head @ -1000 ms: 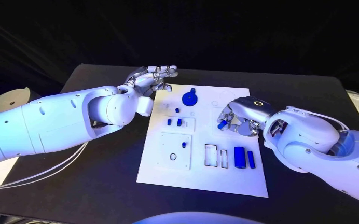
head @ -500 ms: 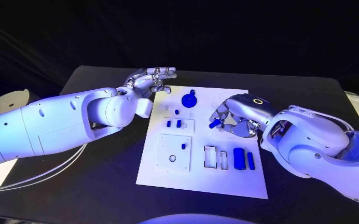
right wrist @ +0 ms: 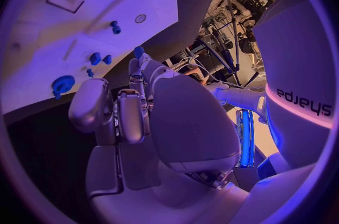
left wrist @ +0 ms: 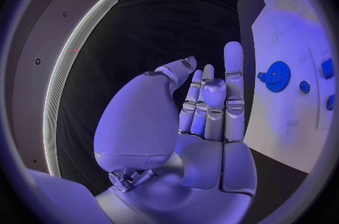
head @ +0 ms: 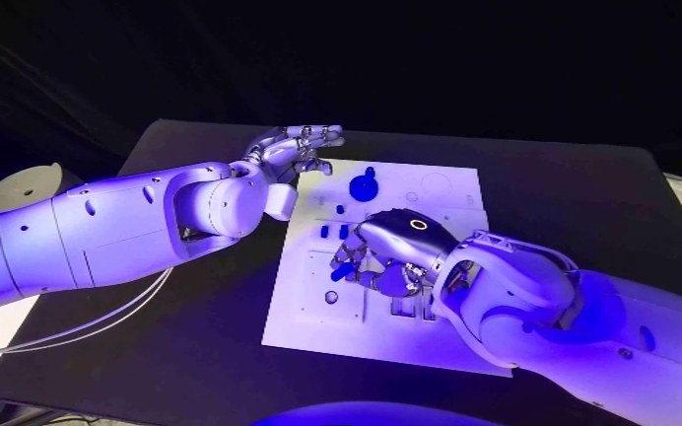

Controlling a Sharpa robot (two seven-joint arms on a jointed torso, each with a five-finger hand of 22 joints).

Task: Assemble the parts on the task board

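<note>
The white task board (head: 427, 347) lies mid-table. My right hand (head: 386, 260) hovers over its middle and pinches a small blue part (head: 341, 270); the right wrist view shows that blue part (right wrist: 138, 52) at the fingertips (right wrist: 134, 69). A blue gear (head: 363, 187) stands at the board's far end, with two small blue pieces (head: 331, 232) nearer. My left hand (head: 299, 145) hangs by the board's far left corner, fingers apart and nothing in it; in its wrist view the left hand (left wrist: 205, 105) has the gear (left wrist: 277, 74) beside it. My right arm hides the board's right side.
A round hole (head: 331, 297) and a raised square plate (head: 315, 283) lie on the board's near left. The board (right wrist: 42, 38) carries the gear (right wrist: 62, 84) and small blue pegs (right wrist: 95, 58). White cables (head: 86, 319) loop over the table's left edge.
My right hand has carried the small blue part from the board's right side leftward and nearer, over the board's middle. My left hand has stayed put.
</note>
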